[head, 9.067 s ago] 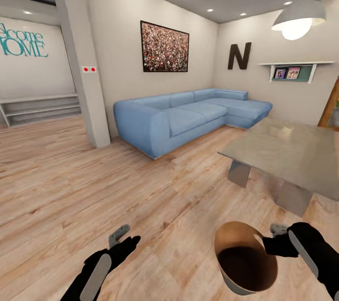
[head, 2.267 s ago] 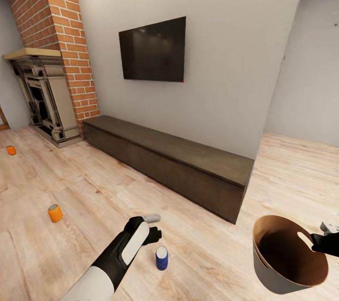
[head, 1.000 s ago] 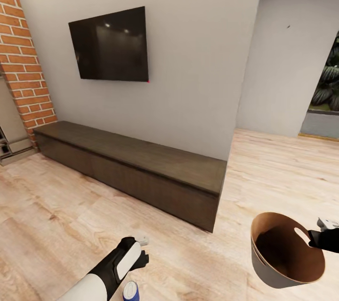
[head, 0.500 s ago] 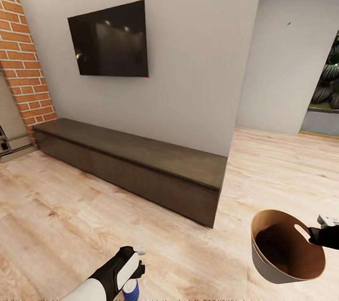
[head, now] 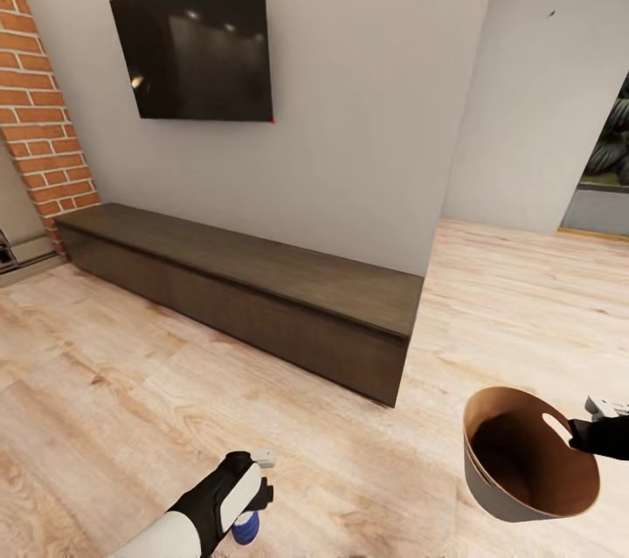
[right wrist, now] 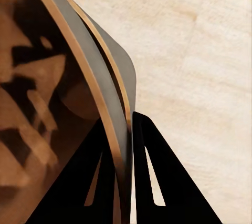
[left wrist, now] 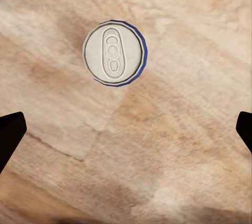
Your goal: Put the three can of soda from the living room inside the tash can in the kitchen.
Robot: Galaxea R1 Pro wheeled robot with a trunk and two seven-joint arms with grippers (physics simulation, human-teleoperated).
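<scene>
A blue can of soda stands upright on the wood floor at the bottom edge of the head view, partly hidden by my left gripper. From the left wrist view I look straight down on the can's silver top. My left gripper hangs open above it, with the fingertips wide apart and the can off-centre between them. My right gripper is shut on the rim of the grey trash can, held above the floor, copper-brown inside. In the right wrist view the fingers pinch its rim.
A long dark low cabinet runs along the grey wall under a black TV. A red-brick fireplace column is at the left edge. An opening with plants is at the far right. Light wood floor lies around me.
The camera has turned right and tilted down, so the orange cans left the picture. My left gripper has come over the blue can, which is now partly hidden behind it.
</scene>
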